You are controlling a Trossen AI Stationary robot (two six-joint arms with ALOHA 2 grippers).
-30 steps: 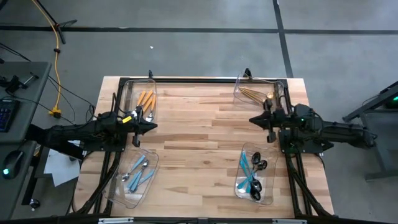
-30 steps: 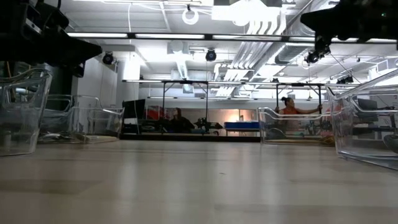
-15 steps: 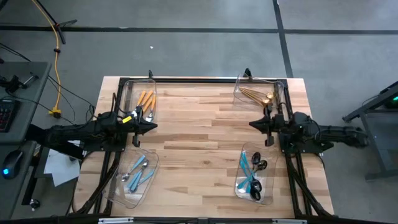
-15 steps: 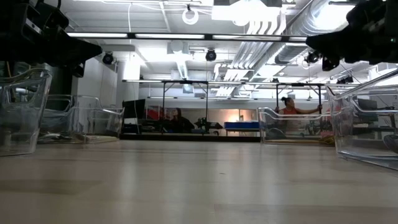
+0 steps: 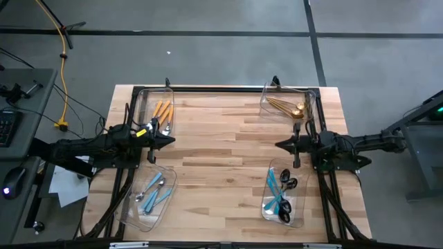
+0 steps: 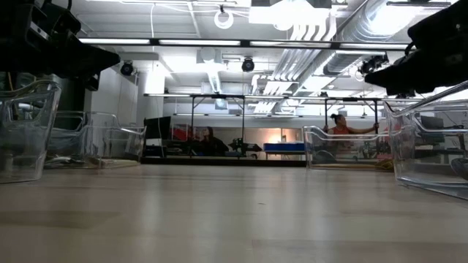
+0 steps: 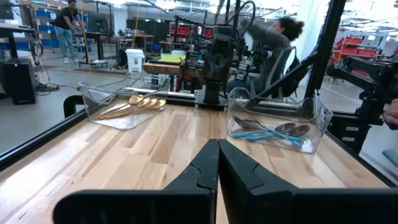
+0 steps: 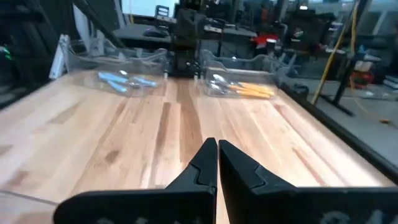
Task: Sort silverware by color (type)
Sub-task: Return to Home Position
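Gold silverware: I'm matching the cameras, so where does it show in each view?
High view: gold silverware, upper right of centre.
Low view: cannot make it out.
Left wrist view: left of centre.
Right wrist view: not in it.
Landmark: the right gripper, between gold and teal-handled silverware in high and left wrist views. The left gripper hangs opposite.

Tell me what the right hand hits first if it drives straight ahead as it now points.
The right hand points across bare table at the left hand opposite. That looks first in line, though their heights may differ.
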